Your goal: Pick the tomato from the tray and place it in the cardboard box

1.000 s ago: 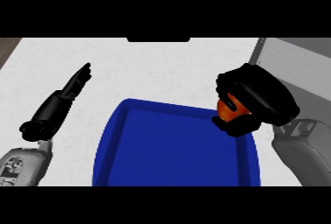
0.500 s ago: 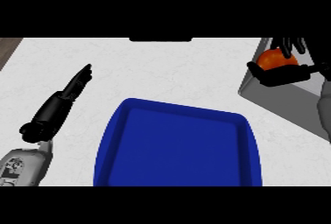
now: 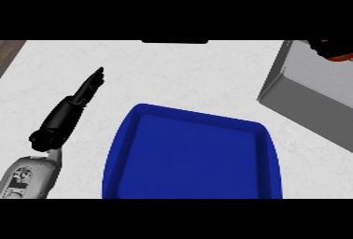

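Fingers straight and together on the one left hand (image 3: 76, 100), touching nothing, held above the counter (image 3: 193, 70) left of the one blue tray (image 3: 121, 154). At the top right edge, only a sliver of right hand (image 3: 322, 45) over the one grey box (image 3: 303, 93), beside a bit of orange tomato (image 3: 339, 58); cannot tell its grip.

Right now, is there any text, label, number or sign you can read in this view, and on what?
None can be read.
Left forearm: dark marks on the grey casing, too blurred to read.
Blue tray: no markings.
Grey box: no markings on the visible walls.
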Motion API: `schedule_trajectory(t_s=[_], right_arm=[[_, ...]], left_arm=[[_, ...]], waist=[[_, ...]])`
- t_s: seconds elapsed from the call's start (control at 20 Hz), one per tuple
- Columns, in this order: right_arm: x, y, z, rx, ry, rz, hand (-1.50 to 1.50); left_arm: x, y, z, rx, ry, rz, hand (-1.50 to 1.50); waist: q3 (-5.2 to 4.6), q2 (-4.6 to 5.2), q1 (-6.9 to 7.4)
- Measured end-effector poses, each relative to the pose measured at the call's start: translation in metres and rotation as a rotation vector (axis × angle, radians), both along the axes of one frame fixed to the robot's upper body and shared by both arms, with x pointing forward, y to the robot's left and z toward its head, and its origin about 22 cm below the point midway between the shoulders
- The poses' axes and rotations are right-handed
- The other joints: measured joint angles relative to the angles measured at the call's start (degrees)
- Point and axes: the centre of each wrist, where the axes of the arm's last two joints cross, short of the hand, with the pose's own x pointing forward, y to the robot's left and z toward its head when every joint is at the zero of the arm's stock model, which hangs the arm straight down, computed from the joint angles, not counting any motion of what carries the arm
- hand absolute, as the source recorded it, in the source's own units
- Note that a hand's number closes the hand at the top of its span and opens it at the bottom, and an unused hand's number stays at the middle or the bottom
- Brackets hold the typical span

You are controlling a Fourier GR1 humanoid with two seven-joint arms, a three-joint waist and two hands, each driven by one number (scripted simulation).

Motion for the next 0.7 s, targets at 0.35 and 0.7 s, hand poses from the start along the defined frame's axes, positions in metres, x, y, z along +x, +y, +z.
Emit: schedule_trajectory(t_s=[0.35, 0.7], right_arm=[[0.013, -0.05, -0.016, -0.1, 0.274, -0.029, 1.5], [0.013, -0.087, -0.029, -0.184, 0.49, -0.024, -1.5]], left_arm=[[0.004, -0.002, -0.001, 0.004, -0.01, -0.014, 0.0], [0.007, -0.005, -0.003, -0.002, -0.012, -0.024, 0.0]], waist=[[0.02, 0.44, 0.91], [0.05, 0.69, 1.6]])
